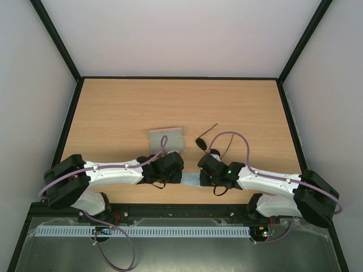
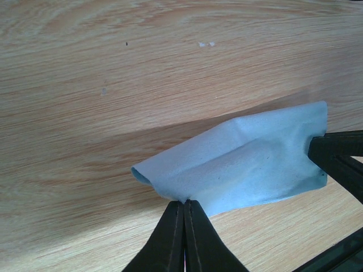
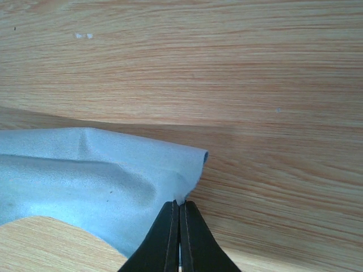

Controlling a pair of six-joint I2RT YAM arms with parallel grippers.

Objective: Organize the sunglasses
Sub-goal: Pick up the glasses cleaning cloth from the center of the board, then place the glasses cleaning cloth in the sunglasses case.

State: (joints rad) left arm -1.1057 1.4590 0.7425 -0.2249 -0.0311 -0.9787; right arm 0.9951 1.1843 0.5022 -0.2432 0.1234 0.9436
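Observation:
The sunglasses (image 1: 202, 142), with dark lenses and thin black arms, lie on the wooden table right of the case, just beyond my right gripper. They do not show in either wrist view. My left gripper (image 2: 184, 203) is shut on one edge of the light blue cloth (image 2: 249, 164). My right gripper (image 3: 179, 204) is shut on the opposite edge of the same cloth (image 3: 85, 170). The cloth hangs stretched between both grippers just above the table; in the top view only a strip of it (image 1: 190, 181) shows between them. The right gripper's fingers (image 2: 337, 156) show in the left wrist view.
The pinkish rectangular case (image 1: 166, 139) lies on the table (image 1: 244, 107) just beyond my left gripper. A black frame borders the table, with white walls around it.

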